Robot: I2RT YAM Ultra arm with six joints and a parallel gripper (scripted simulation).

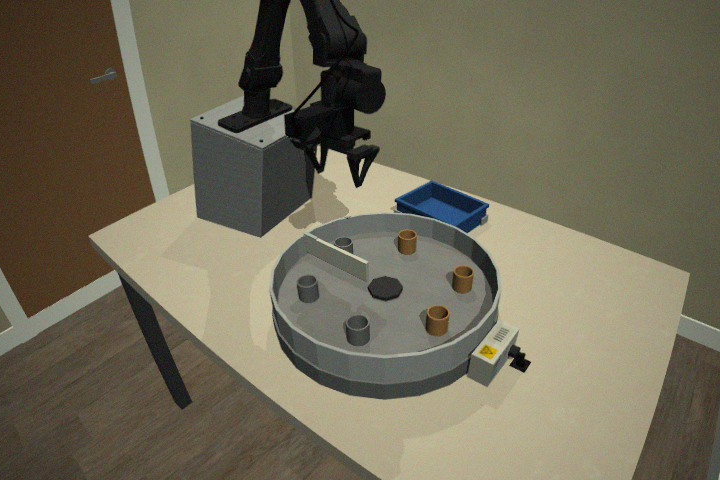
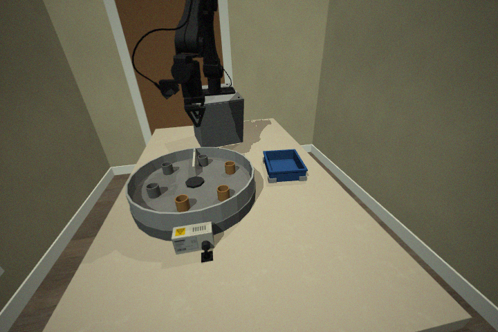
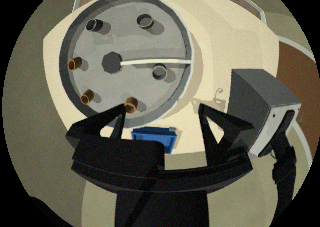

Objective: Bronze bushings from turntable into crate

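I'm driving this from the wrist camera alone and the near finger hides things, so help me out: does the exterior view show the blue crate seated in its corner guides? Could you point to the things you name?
Observer: The crate [image 1: 441,208] [image 2: 285,175] [image 3: 154,143] sits level there, with guides [image 2: 272,180] at its two near corners.
Operator: And the bronze bushing by my left fingertip, is it upright?
Observer: Yes, the top view shows that bronze bushing [image 1: 407,242] [image 2: 229,167] [image 3: 131,105] standing upright inside the turntable's rim [image 1: 372,367] [image 2: 159,218] [image 3: 64,62].
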